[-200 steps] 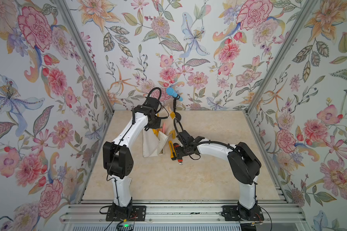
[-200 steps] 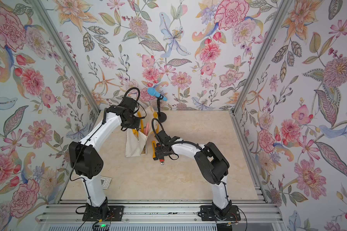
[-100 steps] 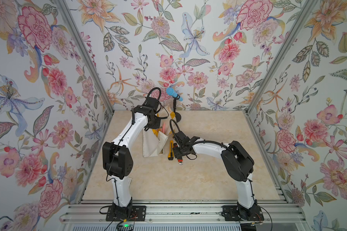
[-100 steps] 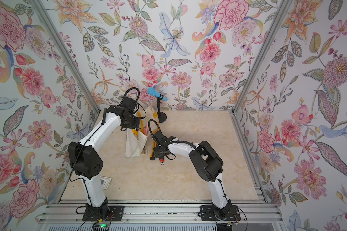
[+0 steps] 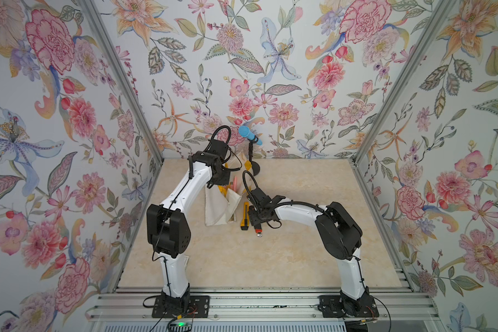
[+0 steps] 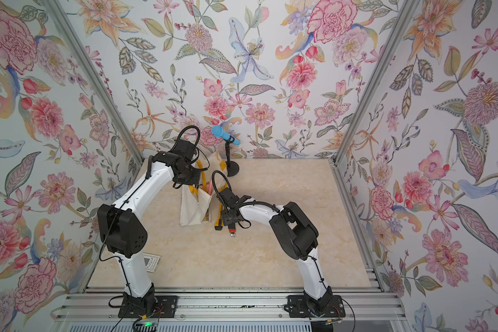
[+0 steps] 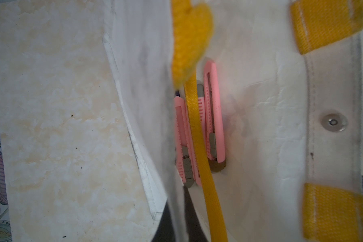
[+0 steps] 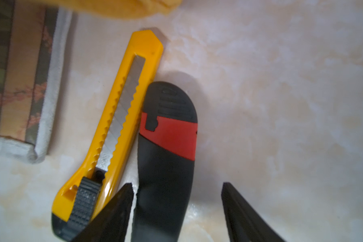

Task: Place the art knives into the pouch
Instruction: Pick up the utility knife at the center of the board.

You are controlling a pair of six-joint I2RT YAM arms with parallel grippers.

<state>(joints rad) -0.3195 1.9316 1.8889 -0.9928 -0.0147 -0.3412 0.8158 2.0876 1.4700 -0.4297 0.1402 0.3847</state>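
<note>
Art knife [image 8: 166,159] between right jaws (spread)

You had both top views set high above the base rail [image 5: 256,304], tilted steeply down and facing the back wall [image 5: 270,86]. Each took in the whole table [image 5: 299,244], both arms and the pouch [image 5: 216,207]. Your left wrist camera sat very close at the pouch's [image 7: 260,104] open mouth, looking in at the pink knives [image 7: 215,117]. Your right wrist camera hung close over the table, looking down on the yellow knife [image 8: 113,117], the black-and-red knife [image 8: 168,157] and the pouch's edge.
</note>
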